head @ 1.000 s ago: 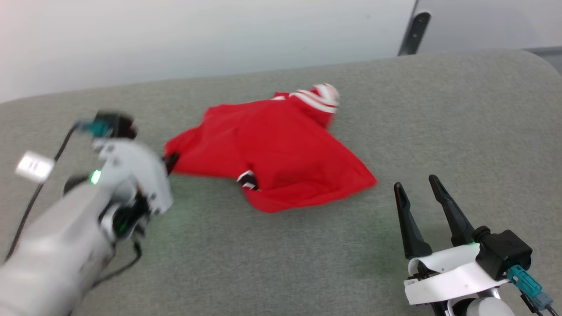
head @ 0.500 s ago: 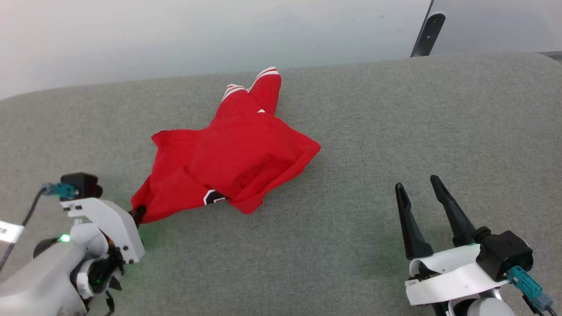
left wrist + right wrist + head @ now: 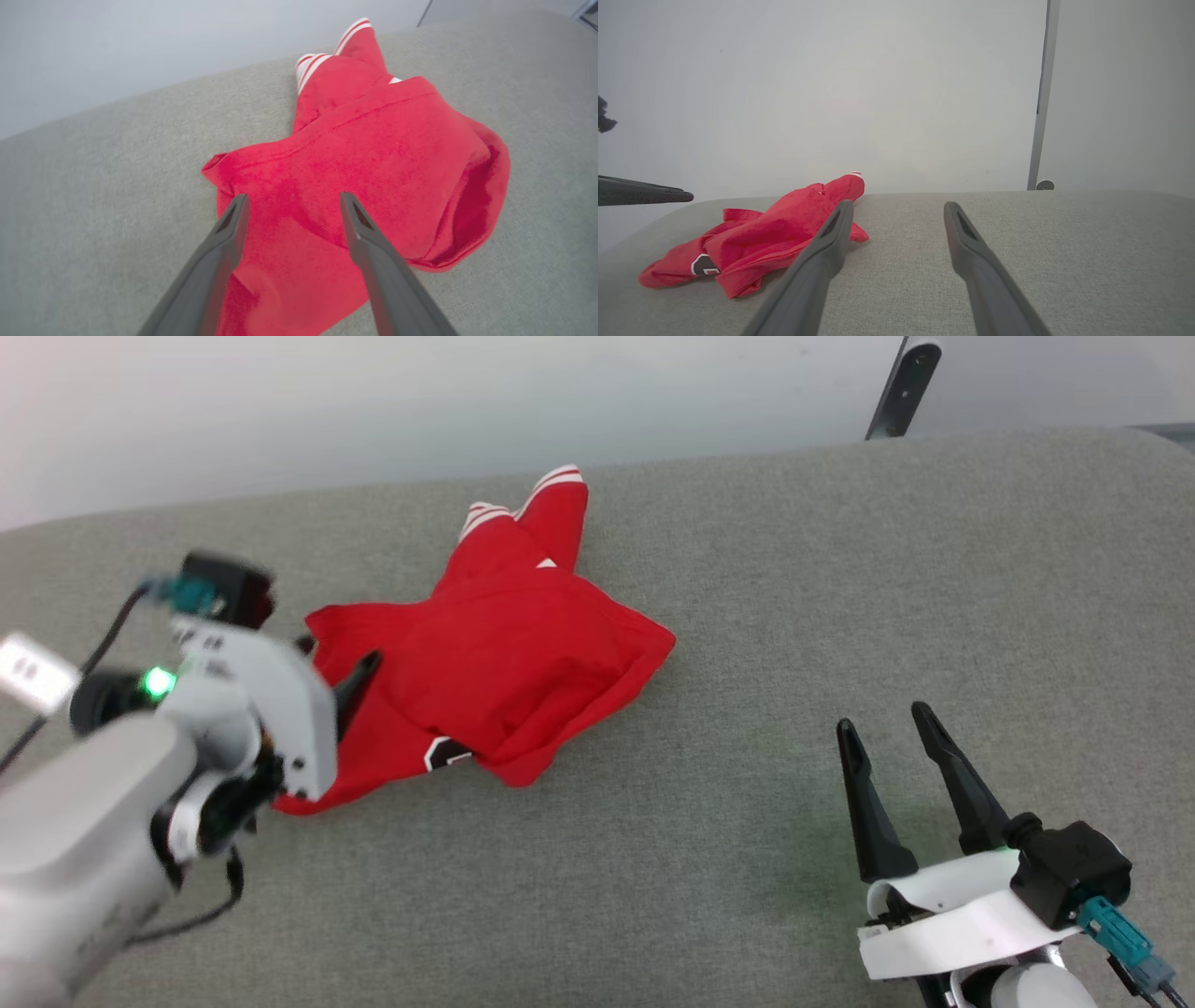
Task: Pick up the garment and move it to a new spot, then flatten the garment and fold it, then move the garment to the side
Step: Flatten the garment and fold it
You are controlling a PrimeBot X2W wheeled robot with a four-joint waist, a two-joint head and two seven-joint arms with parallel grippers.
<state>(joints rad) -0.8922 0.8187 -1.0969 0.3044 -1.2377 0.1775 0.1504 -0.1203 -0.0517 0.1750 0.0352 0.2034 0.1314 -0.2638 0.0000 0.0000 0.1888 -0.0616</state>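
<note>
We see the garment (image 3: 504,681), a red shirt, lying in a crumpled heap on a grey fabric-covered surface (image 3: 747,616), left of centre in the head view and towards the far edge. It isn't spread flat: the body is bunched and folded over itself, with one rounded corner sticking out to the right. A sleeve (image 3: 560,504) with white stripes at its cuff points away from us towards the far edge. At the near edge of the heap, a small patch of black-and-white print (image 3: 446,753) peeks out from a fold, too little of it showing for us to read.

The left gripper (image 3: 331,663) is over the left side of the garment. In its own wrist view its two dark fingers stand spread wide (image 3: 293,200) with nothing clasped between them, and red cloth (image 3: 364,158) lies beneath and beyond them. The fingertips are clear of the cloth. The arm is somewhat blurred in the head view, and a green light (image 3: 157,683) glows on its wrist.

The right gripper (image 3: 882,721) is well apart from the garment, at the lower right, high over bare grey surface. Its fingers are parted and empty (image 3: 899,205). From its wrist view we see the garment (image 3: 761,238) off to the left.

Behind the surface is a pale wall (image 3: 467,401), with a dark bar (image 3: 901,387) at the upper right.
</note>
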